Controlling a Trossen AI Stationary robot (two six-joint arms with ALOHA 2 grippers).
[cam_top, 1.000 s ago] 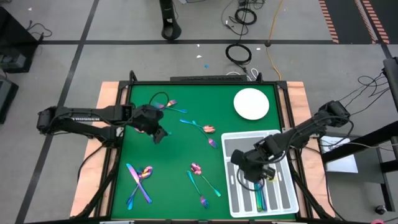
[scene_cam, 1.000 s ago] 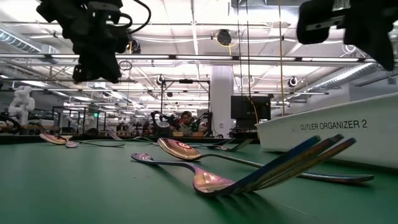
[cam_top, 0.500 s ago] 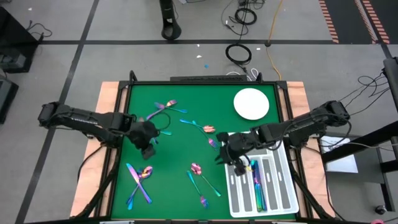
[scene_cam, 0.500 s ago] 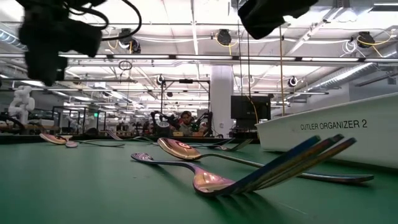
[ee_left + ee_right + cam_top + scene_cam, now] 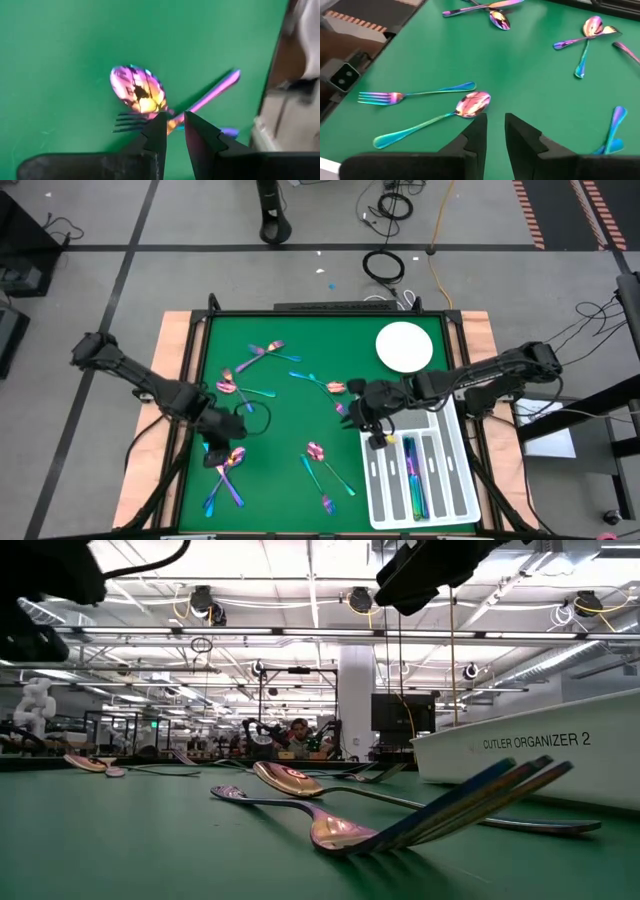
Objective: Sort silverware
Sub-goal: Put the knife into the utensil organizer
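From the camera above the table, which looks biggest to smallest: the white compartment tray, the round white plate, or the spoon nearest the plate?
1. White tray, clearly the largest.
2. Round plate, well under the tray's area.
3. Spoon, a slim sliver by comparison.

All three lie flat on the green table, so nearness to the camera does not skew this.

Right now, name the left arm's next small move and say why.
Probably lower the left gripper onto the spoon crossed over a fork just ahead: its fingers stand slightly apart, holding nothing, and hover above that pile on the green mat.
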